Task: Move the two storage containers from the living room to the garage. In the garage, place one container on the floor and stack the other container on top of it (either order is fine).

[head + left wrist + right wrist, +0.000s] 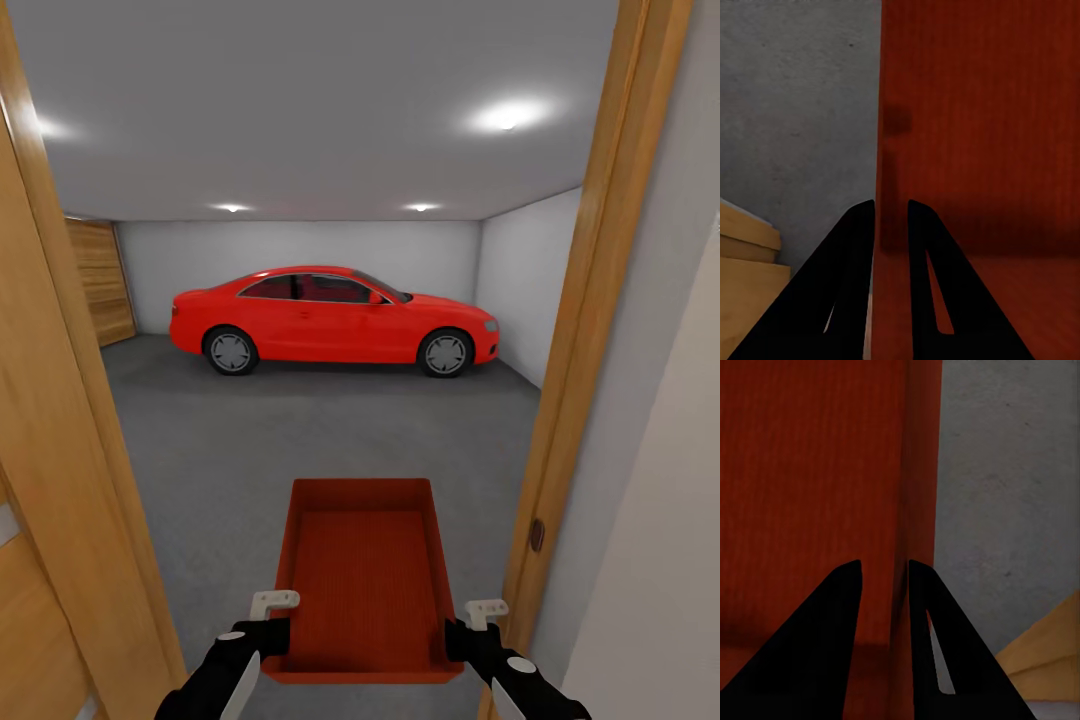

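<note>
head: forward-down through doorway | wrists: close along container (365, 575) walls, shared

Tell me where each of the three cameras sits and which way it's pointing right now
Head view: on the robot's head, looking forward and down through a wooden doorway at a red coupe; both black arms hold an orange-red open-top bin.
Left wrist view: along the left gripper, astride the bin's thin wall.
Right wrist view: along the right gripper, astride the opposite wall.
Shared: the bin and grey concrete floor.

Orange-red open-top storage container (365, 575) — empty, level, held above the grey garage floor (230, 450) — at the doorway.
</note>
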{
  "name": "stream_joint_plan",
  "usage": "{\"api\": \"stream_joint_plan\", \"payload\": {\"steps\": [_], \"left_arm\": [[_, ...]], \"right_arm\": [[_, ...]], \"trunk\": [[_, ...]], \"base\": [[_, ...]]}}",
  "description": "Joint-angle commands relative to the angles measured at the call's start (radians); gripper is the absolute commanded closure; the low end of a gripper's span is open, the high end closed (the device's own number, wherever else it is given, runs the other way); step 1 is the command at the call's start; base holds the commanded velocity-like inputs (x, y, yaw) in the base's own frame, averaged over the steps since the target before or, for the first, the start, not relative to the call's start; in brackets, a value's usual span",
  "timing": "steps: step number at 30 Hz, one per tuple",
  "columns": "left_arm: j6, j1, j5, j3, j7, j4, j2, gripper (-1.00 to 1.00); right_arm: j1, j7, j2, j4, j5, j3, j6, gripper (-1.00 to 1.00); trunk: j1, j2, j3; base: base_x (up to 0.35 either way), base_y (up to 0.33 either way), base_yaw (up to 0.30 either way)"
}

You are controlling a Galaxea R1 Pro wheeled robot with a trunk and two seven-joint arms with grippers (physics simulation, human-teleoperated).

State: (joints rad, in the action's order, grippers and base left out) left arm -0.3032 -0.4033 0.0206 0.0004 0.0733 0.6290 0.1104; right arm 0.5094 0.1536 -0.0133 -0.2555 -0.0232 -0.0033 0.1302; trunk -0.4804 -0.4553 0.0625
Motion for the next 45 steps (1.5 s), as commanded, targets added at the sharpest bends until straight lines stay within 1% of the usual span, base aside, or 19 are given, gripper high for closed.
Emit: {"api": "stream_joint_plan", "payload": {"steps": [1,13,26,41,45], "left_arm": [[-0.007,-0.001,-0.011,0.018,0.005,0.001,-0.051,1.0],[-0.007,-0.001,-0.011,0.018,0.005,0.001,-0.051,1.0],[-0.007,-0.001,-0.011,0.018,0.005,0.001,-0.051,1.0],[-0.006,-0.001,-0.011,0.018,0.005,0.001,-0.051,1.0],[-0.007,0.0,-0.012,0.018,0.005,0.001,-0.051,1.0]], "right_arm": [[0.0,0.009,0.001,-0.001,-0.008,0.029,0.003,1.0],[0.0,0.009,0.001,-0.001,-0.007,0.029,0.003,1.0],[0.0,0.009,0.001,-0.001,-0.007,0.029,0.003,1.0],[0.0,0.009,0.001,-0.001,-0.007,0.029,0.003,1.0],[0.0,0.009,0.001,-0.001,-0.007,0.029,0.003,1.0]], "trunk": [[0.0,-0.001,0.0],[0.0,-0.001,0.0],[0.0,-0.001,0.0],[0.0,-0.001,0.0],[0.0,-0.001,0.0]], "base": [[0.0,0.0,-0.007],[0.07,0.057,-0.001],[0.002,0.054,0.0],[0.0,0.005,0.0],[0.149,0.0,0.0]]}}
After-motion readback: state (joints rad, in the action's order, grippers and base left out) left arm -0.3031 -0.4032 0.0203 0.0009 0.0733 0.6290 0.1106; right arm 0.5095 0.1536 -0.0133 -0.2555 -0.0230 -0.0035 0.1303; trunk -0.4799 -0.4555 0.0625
